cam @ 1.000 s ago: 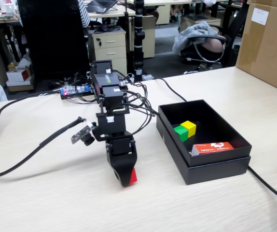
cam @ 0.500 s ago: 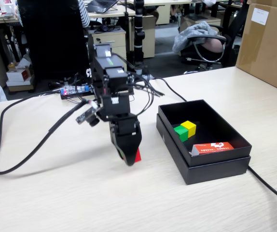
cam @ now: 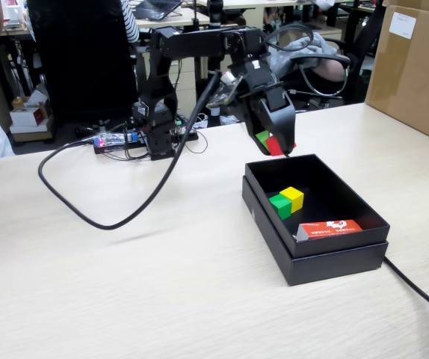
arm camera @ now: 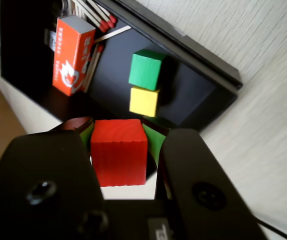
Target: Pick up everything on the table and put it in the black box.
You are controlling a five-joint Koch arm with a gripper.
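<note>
Cubes: three are counted, one red (arm camera: 119, 151), one green (arm camera: 146, 69), one yellow (arm camera: 143, 101).
Gripper (cam: 274, 143): it is clamped on the red cube, which is held between green-lined jaws in the wrist view.
Red cube place: it is carried in the air above the box's far rim (cam: 285, 159) in the fixed view, clear of the table (cam: 125, 284).
Green and yellow cubes: they are seen touching each other on the box floor, the green at 12 o'clock of the yellow in the wrist view.
Carton (arm camera: 71, 54): one red-and-white carton is lying flat in the box, with loose matches (arm camera: 99, 20) beside it.
Box (cam: 334, 262): one is counted, black, open-topped.
Open room: bare box floor is left between the cube pair and the carton; wide bare tabletop is seen at 9 o'clock of the box in the fixed view.
Cable (cam: 117, 213): one loop is draped from the arm toward the table.
</note>
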